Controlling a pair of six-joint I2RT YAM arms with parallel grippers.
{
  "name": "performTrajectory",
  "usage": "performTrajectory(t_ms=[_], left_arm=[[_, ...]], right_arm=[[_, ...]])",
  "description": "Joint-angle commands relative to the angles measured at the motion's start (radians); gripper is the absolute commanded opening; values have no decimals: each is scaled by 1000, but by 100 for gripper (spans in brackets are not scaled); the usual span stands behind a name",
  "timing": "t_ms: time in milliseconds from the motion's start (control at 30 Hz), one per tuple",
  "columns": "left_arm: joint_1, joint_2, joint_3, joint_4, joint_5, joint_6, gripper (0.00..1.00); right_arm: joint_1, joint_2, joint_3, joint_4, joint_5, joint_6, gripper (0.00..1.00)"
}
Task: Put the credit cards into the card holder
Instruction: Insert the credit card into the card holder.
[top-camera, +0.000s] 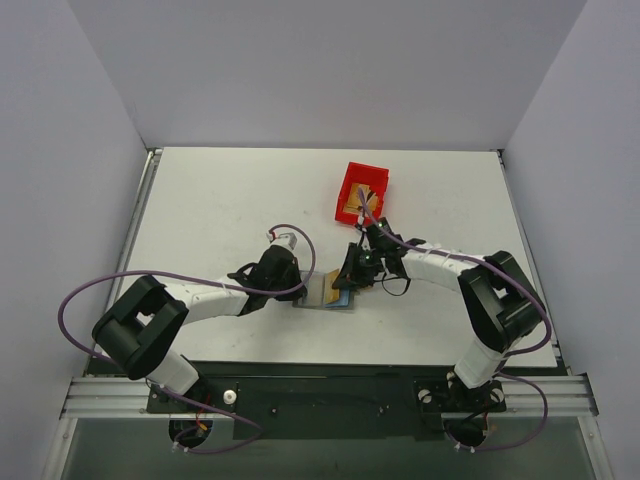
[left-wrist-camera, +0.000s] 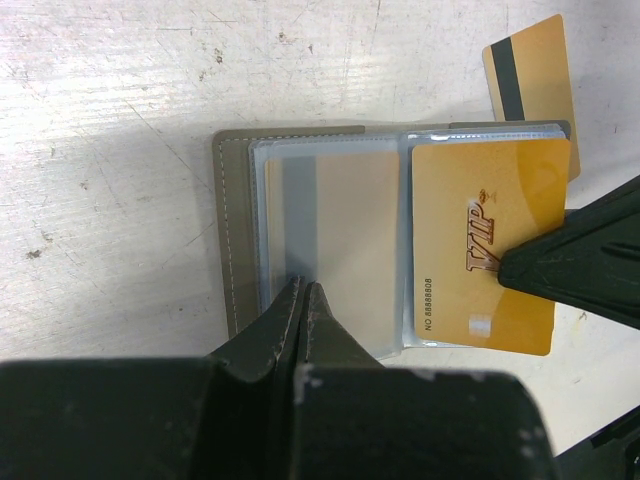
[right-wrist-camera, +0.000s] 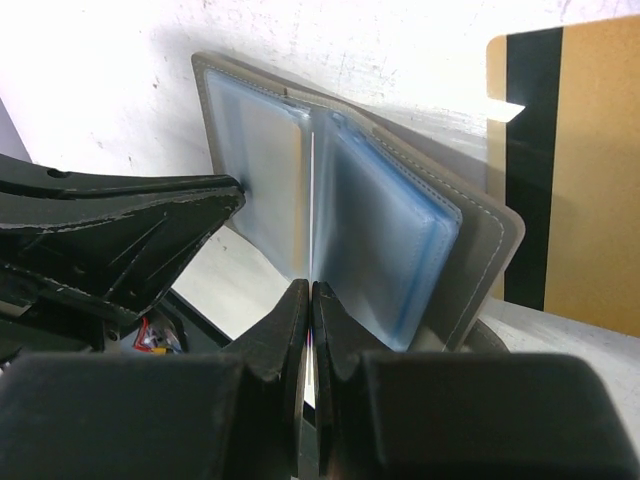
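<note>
The grey card holder (top-camera: 322, 297) lies open on the table; its cover (left-wrist-camera: 235, 230) and bluish clear sleeves (right-wrist-camera: 380, 250) show in both wrist views. My left gripper (top-camera: 300, 291) is shut, its tips (left-wrist-camera: 303, 287) pressing on the holder's left page. My right gripper (top-camera: 352, 275) is shut (right-wrist-camera: 312, 288) on a gold VIP credit card (left-wrist-camera: 470, 200), held over the holder's right page and seen edge-on (right-wrist-camera: 312, 200) in the right wrist view. A second card with a black stripe (left-wrist-camera: 528, 70) lies on the table just beyond the holder (right-wrist-camera: 590, 170).
A red plastic bin (top-camera: 368, 172) stands behind the right gripper, with a gold card (top-camera: 356, 203) in it. The right gripper's finger (left-wrist-camera: 570, 260) and the left gripper's finger (right-wrist-camera: 130, 235) sit close together over the holder.
</note>
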Motion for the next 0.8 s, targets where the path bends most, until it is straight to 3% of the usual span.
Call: performTrajectory(t_ms=[0, 367, 767], left_arm=[[-3, 10, -30, -73, -20, 5, 0], [-1, 6, -25, -79, -29, 4, 0], [1, 4, -25, -88, -33, -2, 0]], right_arm=[[2, -11, -16, 21, -9, -4, 0], [2, 20, -109, 224, -63, 23, 0], [7, 21, -163, 307, -53, 0, 0]])
